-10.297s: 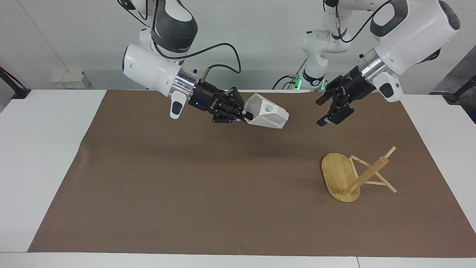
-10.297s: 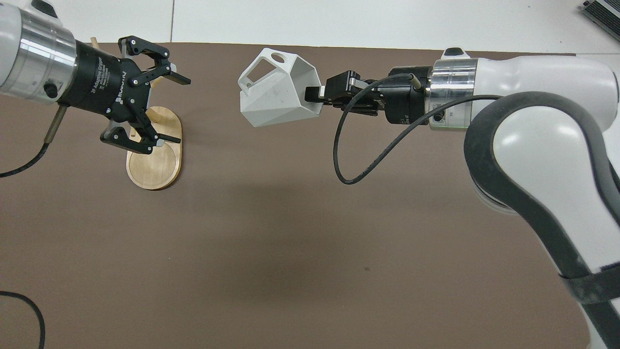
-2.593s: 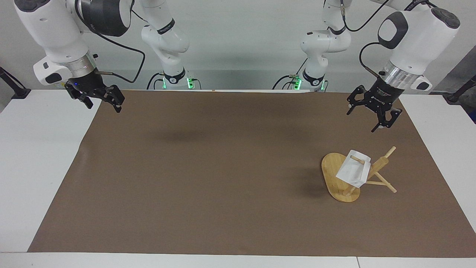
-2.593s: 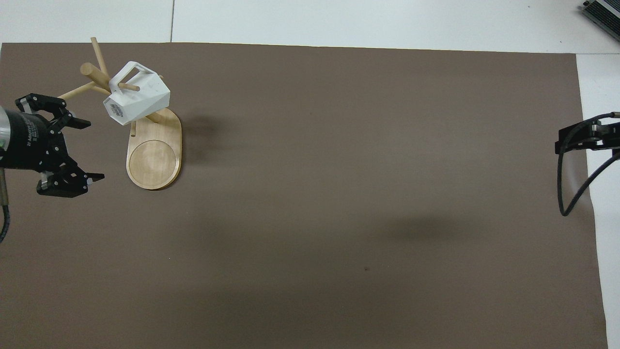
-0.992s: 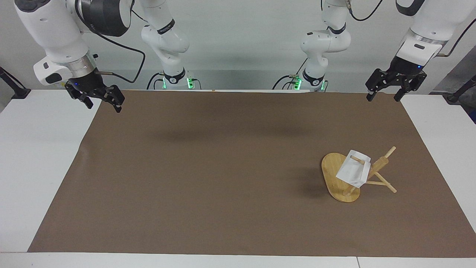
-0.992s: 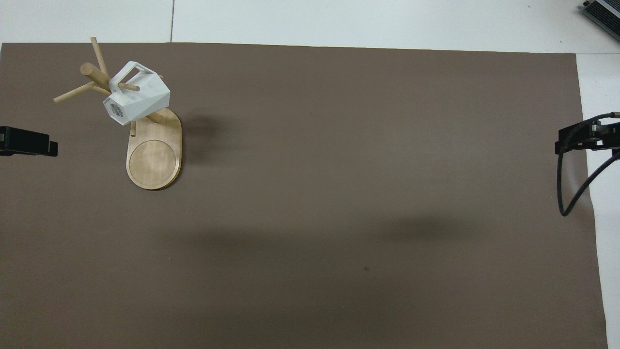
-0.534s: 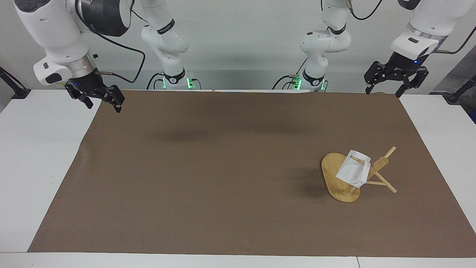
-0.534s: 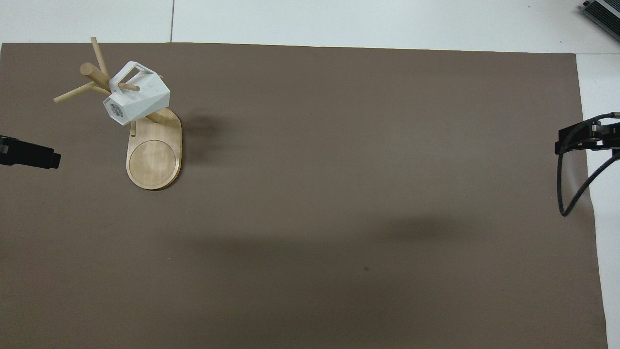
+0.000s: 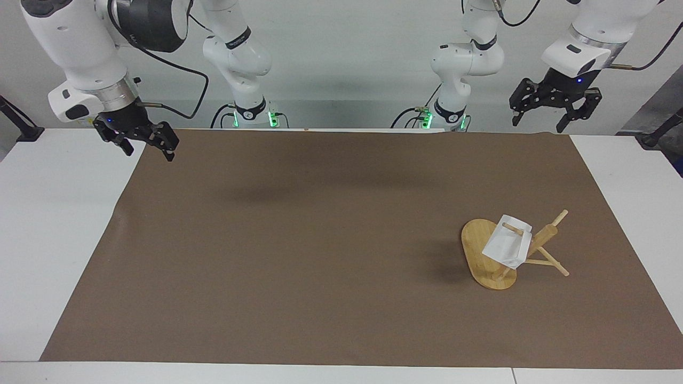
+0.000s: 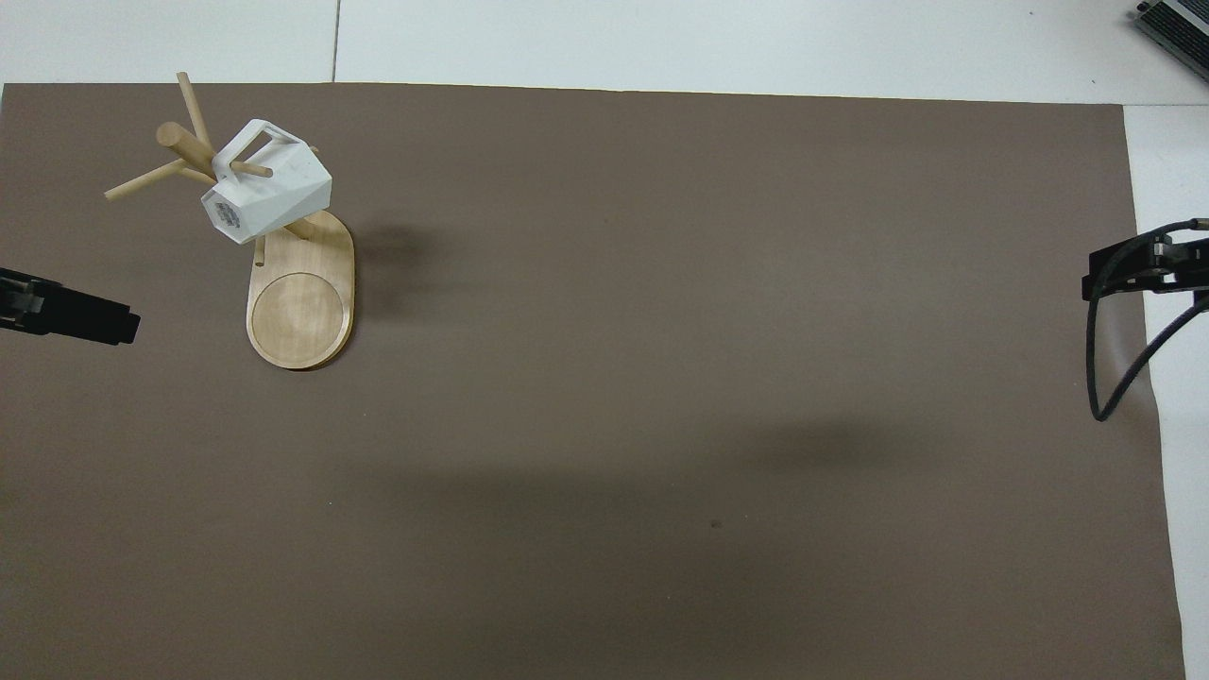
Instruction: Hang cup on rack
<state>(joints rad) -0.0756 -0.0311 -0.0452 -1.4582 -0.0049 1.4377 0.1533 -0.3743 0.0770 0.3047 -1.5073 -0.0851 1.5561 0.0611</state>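
Observation:
The white faceted cup (image 9: 507, 246) hangs by its handle on a peg of the bamboo rack (image 9: 480, 248), which stands toward the left arm's end of the table. In the overhead view the cup (image 10: 269, 194) hangs over the rack's oval base (image 10: 300, 316). My left gripper (image 9: 538, 122) is open and empty, raised over the mat at the left arm's end, well apart from the rack; only one fingertip (image 10: 90, 319) shows from above. My right gripper (image 9: 149, 150) is open and empty, waiting over the mat's side edge at the right arm's end; part of it (image 10: 1129, 269) shows from above.
A brown mat (image 9: 320, 240) covers most of the white table (image 9: 53, 224). A black cable loop (image 10: 1115, 378) hangs from the right gripper at the mat's edge.
My left gripper has risen and drawn back from the rack toward the left arm's end of the mat. The cup has gone from my right gripper to its peg. The right arm has moved away toward its own end of the table.

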